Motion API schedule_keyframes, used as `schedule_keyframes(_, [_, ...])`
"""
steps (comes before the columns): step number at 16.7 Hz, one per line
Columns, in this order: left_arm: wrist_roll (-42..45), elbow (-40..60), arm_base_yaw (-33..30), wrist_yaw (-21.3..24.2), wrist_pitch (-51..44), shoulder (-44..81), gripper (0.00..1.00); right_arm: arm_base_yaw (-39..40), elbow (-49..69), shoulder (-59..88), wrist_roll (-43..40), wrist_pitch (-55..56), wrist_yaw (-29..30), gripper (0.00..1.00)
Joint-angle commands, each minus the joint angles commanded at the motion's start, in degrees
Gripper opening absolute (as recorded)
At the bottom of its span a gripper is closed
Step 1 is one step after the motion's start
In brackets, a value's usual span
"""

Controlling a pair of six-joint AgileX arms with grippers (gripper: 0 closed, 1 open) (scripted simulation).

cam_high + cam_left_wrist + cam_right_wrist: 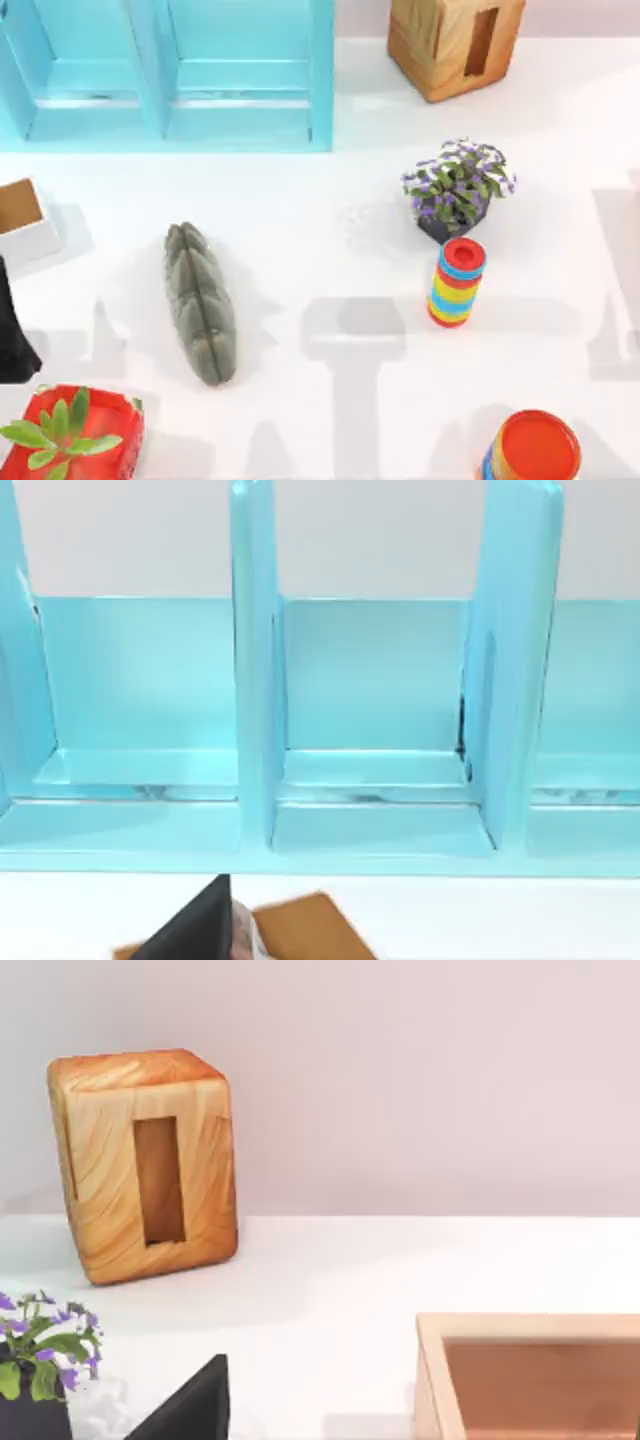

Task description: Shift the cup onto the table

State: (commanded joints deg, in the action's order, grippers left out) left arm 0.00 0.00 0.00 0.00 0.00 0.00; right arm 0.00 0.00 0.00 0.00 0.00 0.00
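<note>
The cup is hard to place. The closest candidate is a pale, pinkish thing at the left claw's finger. Too little of it shows to tell whether that is the cup. The shelf [160,70] stands at the back left, and the bays that the left wrist view faces hold nothing.

The left claw [195,925] hangs low over the tabletop in front of the shelf, beside a small box [20,215] with a brown inside. I cannot tell whether it is wide or narrow, but the pale thing at the inner side of its finger is likely held. The right claw [190,1405] hovers near the flowerpot, facing the wooden block [150,1165]. Its state also cannot be told, and it carries nothing visible.

My judgement: if the pale thing is the cup, it is likely in the left claw's grip and has yet to be set down on the tabletop. If it is not, the cup has yet to be found and gripped.
</note>
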Motion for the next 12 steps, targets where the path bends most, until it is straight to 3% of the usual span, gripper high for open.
schedule_keyframes(6, [0.00, 0.00, 0.00, 0.00, 0.00, 0.00, 1.00, -3.56, 6.07, 6.22, -3.51, -6.08, 0.01, 1.00])
schedule_keyframes(12, [0.00, 0.00, 0.00, 0.00, 0.00, 0.00, 1.00, -15.49, 28.20, 32.80, -15.25, -28.95, 0.04, 1.00])
